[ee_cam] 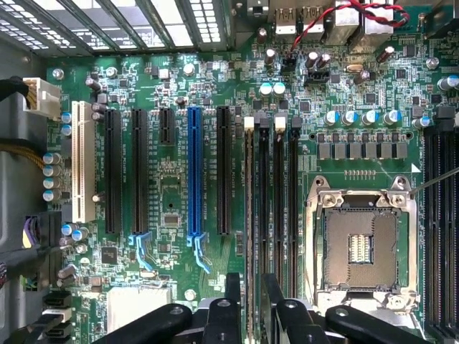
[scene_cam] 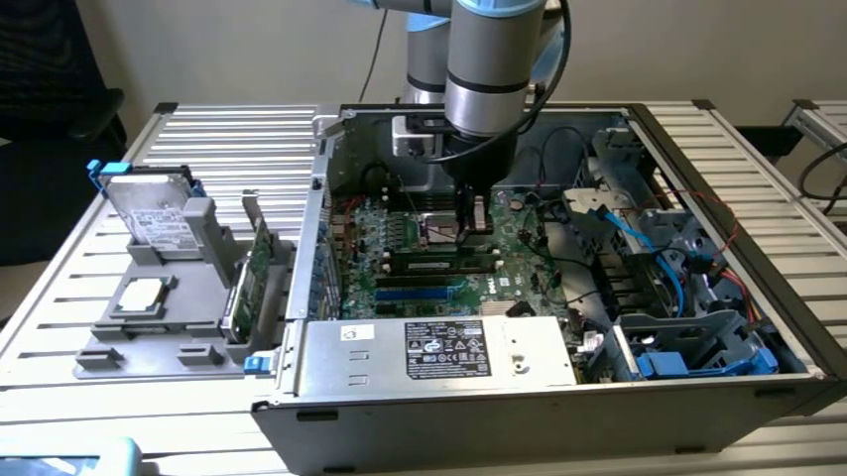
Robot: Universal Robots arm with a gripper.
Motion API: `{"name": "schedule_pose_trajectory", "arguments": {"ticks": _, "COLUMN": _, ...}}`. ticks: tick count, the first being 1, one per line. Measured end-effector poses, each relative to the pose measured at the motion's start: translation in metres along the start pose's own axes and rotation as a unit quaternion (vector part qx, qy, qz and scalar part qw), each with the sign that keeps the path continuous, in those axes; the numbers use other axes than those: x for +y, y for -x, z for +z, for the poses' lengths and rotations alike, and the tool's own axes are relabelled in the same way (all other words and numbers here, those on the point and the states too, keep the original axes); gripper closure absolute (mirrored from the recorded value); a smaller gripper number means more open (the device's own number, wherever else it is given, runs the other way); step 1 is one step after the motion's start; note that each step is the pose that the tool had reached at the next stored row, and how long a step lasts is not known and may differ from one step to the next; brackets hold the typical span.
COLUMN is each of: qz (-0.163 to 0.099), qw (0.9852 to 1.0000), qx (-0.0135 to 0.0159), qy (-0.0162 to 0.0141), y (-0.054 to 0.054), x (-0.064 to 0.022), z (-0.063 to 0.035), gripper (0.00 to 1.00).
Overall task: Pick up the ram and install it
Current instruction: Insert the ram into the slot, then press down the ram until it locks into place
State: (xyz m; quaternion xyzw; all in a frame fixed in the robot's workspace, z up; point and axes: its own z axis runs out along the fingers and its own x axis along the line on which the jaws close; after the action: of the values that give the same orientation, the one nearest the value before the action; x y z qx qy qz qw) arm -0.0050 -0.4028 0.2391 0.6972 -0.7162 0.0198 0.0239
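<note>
Two fingers (ee_cam: 233, 301) of gripper (ee_cam: 252, 287) parted partway, released, clamping nothing. One ram (ee_cam: 249, 215) runs out from between fingers, seated edge-on in first of four memory slots (ee_cam: 280, 208). Whether either finger brushes it is hard to judge. Past slots on one side of fingers, one empty processor socket (ee_cam: 358, 244). On other side, one blue slot (ee_cam: 193, 172). Board print unreadable. Nearest the outside camera, one power supply label (scene_cam: 446, 349), text illegible.

Arm (scene_cam: 493, 69) cut off above; hand (ee_cam: 250, 281) partly cropped; motherboard (ee_cam: 172, 215) print seemingly illegible
</note>
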Motion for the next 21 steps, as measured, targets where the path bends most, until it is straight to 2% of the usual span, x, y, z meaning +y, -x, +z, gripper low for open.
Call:
{"name": "schedule_pose_trajectory", "arguments": {"ticks": 8, "qz": 0.000, "qw": 1.0000, "qx": 0.0000, "qy": 0.0000, "y": 0.000, "x": 0.0000, "z": 0.0000, "gripper": 0.75}}
{"name": "schedule_pose_trajectory", "arguments": {"ticks": 10, "qz": 0.000, "qw": 1.0000, "qx": 0.0000, "qy": 0.0000, "y": 0.000, "x": 0.0000, "z": 0.0000, "gripper": 0.89}}
{"name": "schedule_pose_trajectory", "arguments": {"ticks": 15, "qz": 0.000, "qw": 1.0000, "qx": 0.0000, "qy": 0.0000, "y": 0.000, "x": -0.0003, "z": 0.0004, "gripper": 0.89}}
{"name": "schedule_pose_trajectory", "arguments": {"ticks": 19, "qz": 0.000, "qw": 1.0000, "qx": 0.0001, "qy": -0.0002, "y": 0.000, "x": -0.0100, "z": 0.0015, "gripper": 0.89}}
{"name": "schedule_pose_trajectory", "arguments": {"ticks": 21, "qz": 0.000, "qw": 1.0000, "qx": 0.0001, "qy": -0.0002, "y": 0.001, "x": -0.0110, "z": 0.0016, "gripper": 0.89}}
